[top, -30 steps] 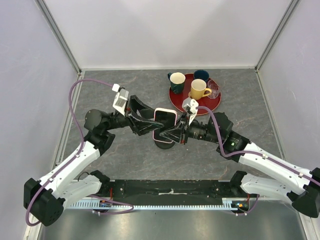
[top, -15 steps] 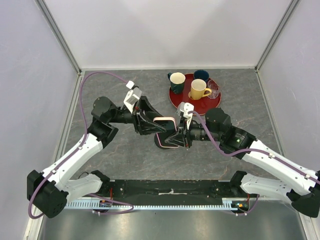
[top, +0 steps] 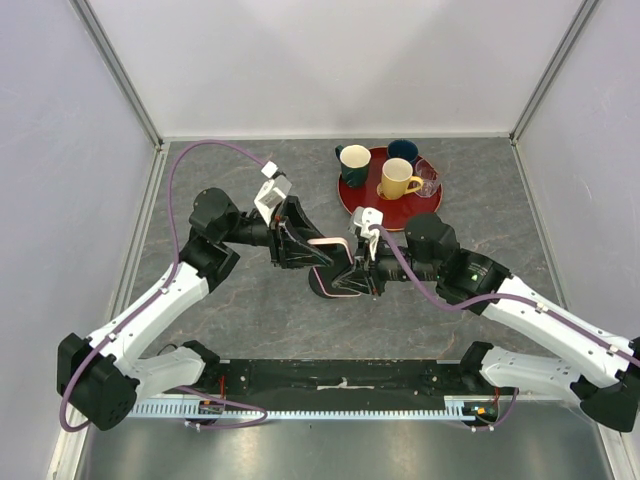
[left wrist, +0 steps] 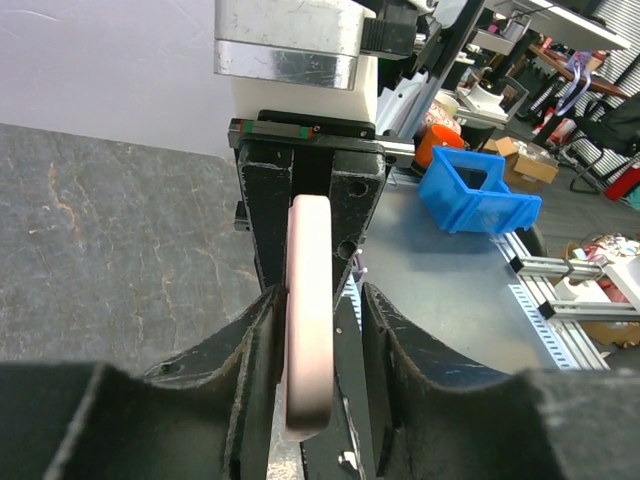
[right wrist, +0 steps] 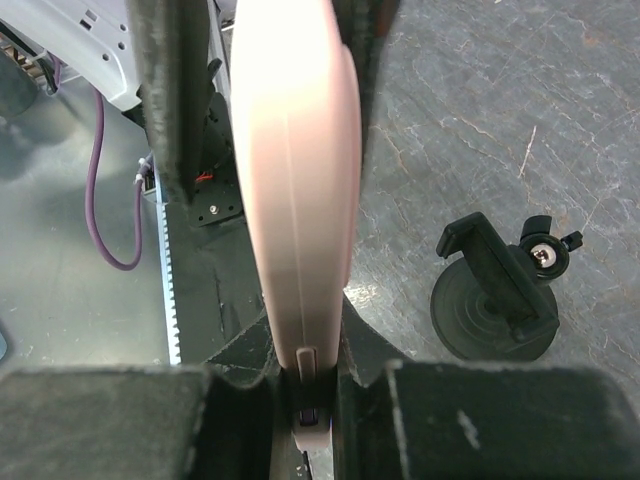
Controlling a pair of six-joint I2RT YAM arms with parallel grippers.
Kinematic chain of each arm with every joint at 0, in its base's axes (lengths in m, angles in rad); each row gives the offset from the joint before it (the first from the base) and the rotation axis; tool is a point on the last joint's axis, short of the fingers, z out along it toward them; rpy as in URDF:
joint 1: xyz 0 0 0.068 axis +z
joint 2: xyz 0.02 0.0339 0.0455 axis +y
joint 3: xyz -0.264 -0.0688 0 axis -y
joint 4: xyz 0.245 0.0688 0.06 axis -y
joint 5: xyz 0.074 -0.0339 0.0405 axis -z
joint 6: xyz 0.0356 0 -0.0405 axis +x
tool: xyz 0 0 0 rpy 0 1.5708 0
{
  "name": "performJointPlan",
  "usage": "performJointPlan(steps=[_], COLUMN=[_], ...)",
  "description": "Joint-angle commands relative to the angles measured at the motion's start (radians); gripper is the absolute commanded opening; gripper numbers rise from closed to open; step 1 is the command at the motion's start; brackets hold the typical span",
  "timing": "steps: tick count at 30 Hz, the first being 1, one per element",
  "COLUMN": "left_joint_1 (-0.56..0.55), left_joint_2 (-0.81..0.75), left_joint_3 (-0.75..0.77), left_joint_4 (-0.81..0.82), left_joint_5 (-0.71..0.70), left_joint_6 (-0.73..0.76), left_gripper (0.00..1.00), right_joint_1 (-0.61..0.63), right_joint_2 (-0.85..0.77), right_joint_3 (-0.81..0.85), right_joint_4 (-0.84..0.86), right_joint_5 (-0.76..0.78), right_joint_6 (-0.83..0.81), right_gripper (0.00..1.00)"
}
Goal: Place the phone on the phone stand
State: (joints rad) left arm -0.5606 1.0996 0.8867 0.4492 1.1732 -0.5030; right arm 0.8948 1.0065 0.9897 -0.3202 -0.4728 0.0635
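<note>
The right hand (right wrist: 303,350) is clenched on the phone (right wrist: 295,170), held on edge above the desk (right wrist: 480,120). The left hand (left wrist: 320,320) brackets the other end with a gap at one finger, still closing. The stand (right wrist: 495,300) sits below, off to one side. Lowered off-line, the phone could knock the clamp and tip the stand, or pivot in the one-ended grip.

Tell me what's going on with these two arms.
The right end effector pinches the phone, held on edge above the table. The left end effector straddles its other end; whether it grips is unclear. The phone stand sits empty on the table nearby, so the phone is not placed yet.
</note>
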Motion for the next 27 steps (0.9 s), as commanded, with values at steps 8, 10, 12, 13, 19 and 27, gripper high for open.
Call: performJointPlan(steps=[8, 10, 12, 13, 19, 27], left_joint_1=[-0.002, -0.002, -0.002, -0.002, -0.001, 0.001], left_joint_2=[0.009, -0.003, -0.032, -0.043, -0.134, -0.267], left_joint_3=[0.054, 0.046, 0.040, 0.034, 0.020, -0.020], left_joint_4=[-0.007, -0.014, -0.043, -0.059, -0.179, -0.214], left_joint_5=[0.025, 0.005, -0.053, -0.088, -0.366, -0.667], left_joint_6=[0.035, 0.052, 0.073, 0.099, 0.201, 0.282], left_gripper=[0.02, 0.02, 0.02, 0.02, 0.02, 0.02], right_joint_1=[-0.002, -0.002, -0.002, -0.002, -0.002, -0.002], right_joint_2=[0.004, 0.001, -0.014, -0.022, -0.135, -0.200], right_joint_3=[0.061, 0.058, 0.041, 0.034, -0.029, -0.105], right_joint_4=[0.078, 0.081, 0.079, 0.078, 0.040, -0.039], right_joint_5=[-0.001, 0.054, 0.104, 0.156, 0.416, 0.718], right_joint_6=[-0.008, 0.002, 0.013, 0.015, 0.061, 0.167], right_gripper=[0.00, 0.06, 0.32, 0.52, 0.94, 0.97])
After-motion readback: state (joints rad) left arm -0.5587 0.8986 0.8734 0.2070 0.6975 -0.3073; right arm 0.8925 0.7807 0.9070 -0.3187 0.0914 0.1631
